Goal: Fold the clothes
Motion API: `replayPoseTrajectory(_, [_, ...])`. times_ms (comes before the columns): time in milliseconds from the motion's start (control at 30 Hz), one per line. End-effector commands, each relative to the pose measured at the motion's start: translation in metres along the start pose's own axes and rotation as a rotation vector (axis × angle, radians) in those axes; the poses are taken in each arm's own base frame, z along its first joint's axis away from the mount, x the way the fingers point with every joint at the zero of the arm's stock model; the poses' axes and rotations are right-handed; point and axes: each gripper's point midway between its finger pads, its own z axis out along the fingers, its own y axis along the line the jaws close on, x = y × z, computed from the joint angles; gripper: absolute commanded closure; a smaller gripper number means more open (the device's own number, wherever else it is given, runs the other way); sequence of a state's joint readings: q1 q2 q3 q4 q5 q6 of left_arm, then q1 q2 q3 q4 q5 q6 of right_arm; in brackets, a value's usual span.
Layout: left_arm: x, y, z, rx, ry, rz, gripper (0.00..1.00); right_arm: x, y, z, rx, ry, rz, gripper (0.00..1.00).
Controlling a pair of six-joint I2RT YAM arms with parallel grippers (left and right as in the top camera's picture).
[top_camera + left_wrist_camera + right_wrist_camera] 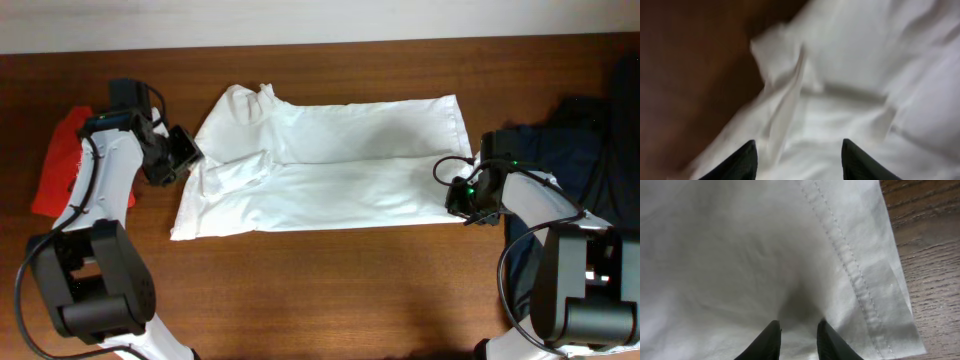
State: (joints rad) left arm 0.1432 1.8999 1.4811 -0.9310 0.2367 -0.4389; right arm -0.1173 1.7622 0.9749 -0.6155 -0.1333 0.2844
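Observation:
The white T-shirt [330, 170] lies flat across the middle of the table, folded lengthwise, with its collar end to the left and its hem to the right. No print shows. My left gripper [185, 150] is at the shirt's left edge by a bunched sleeve. Its jaws [799, 150] are open over the white cloth [865, 75], which is blurred. My right gripper [462, 197] is at the shirt's lower right corner. Its jaws [799, 330] are close together but still parted over the cloth [740, 245], just inside the stitched hem [850, 265].
A red garment [55, 165] lies folded at the far left behind my left arm. A dark navy garment [585, 140] lies at the far right. Bare wooden table [330, 290] shows in front of the shirt.

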Motion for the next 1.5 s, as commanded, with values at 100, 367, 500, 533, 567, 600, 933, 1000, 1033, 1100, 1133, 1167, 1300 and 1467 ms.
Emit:
replayPoseTrajectory(100, [0.039, 0.041, 0.002, -0.190, 0.117, 0.044, 0.47, 0.003, -0.006, 0.001, 0.015, 0.008, 0.011, 0.73])
replayPoseTrajectory(367, [0.055, 0.067, 0.049, -0.206, 0.094, 0.075, 0.46, -0.053, -0.003, -0.054, 0.106, -0.099, -0.014, 0.50])
replayPoseTrajectory(500, [0.067, 0.076, 0.059, -0.215, 0.113, 0.071, 0.46, -0.035, -0.014, -0.043, 0.145, -0.045, -0.026, 0.49])
replayPoseTrajectory(533, [0.072, 0.079, 0.060, -0.224, 0.125, 0.067, 0.46, -0.028, -0.017, -0.037, 0.149, -0.028, -0.028, 0.49])
replayPoseTrajectory(567, [0.075, 0.084, 0.061, -0.241, 0.134, 0.066, 0.46, -0.023, -0.020, -0.031, 0.158, -0.016, -0.027, 0.49])
replayPoseTrajectory(600, [0.077, 0.087, 0.062, -0.251, 0.138, 0.065, 0.46, -0.020, -0.024, -0.027, 0.174, -0.010, -0.026, 0.49])
replayPoseTrajectory(933, [0.089, 0.099, 0.059, -0.308, 0.177, 0.061, 0.47, 0.011, -0.038, 0.001, 0.197, 0.041, -0.023, 0.80])
replayPoseTrajectory(1000, [0.093, 0.100, 0.057, -0.315, 0.195, 0.058, 0.47, 0.022, -0.042, 0.004, 0.206, 0.074, -0.022, 0.96])
replayPoseTrajectory(1033, [0.095, 0.102, 0.056, -0.320, 0.203, 0.052, 0.47, 0.027, -0.043, 0.004, 0.211, 0.092, -0.021, 0.96])
replayPoseTrajectory(1100, [0.100, 0.108, 0.053, -0.332, 0.230, 0.025, 0.47, 0.040, -0.046, 0.001, 0.225, 0.147, -0.018, 0.96])
replayPoseTrajectory(1133, [0.103, 0.112, 0.051, -0.338, 0.244, 0.011, 0.47, 0.048, -0.049, -0.001, 0.235, 0.180, -0.012, 0.96])
replayPoseTrajectory(1167, [0.105, 0.119, 0.048, -0.345, 0.260, -0.013, 0.47, 0.060, -0.051, -0.004, 0.248, 0.228, -0.006, 0.96])
replayPoseTrajectory(1300, [0.112, 0.151, 0.032, -0.410, 0.311, -0.098, 0.49, 0.087, -0.058, -0.014, 0.291, 0.336, 0.066, 0.96])
replayPoseTrajectory(1467, [0.096, 0.149, 0.013, -0.382, 0.213, -0.113, 0.49, 0.109, -0.053, -0.027, 0.270, 0.426, 0.099, 0.96])
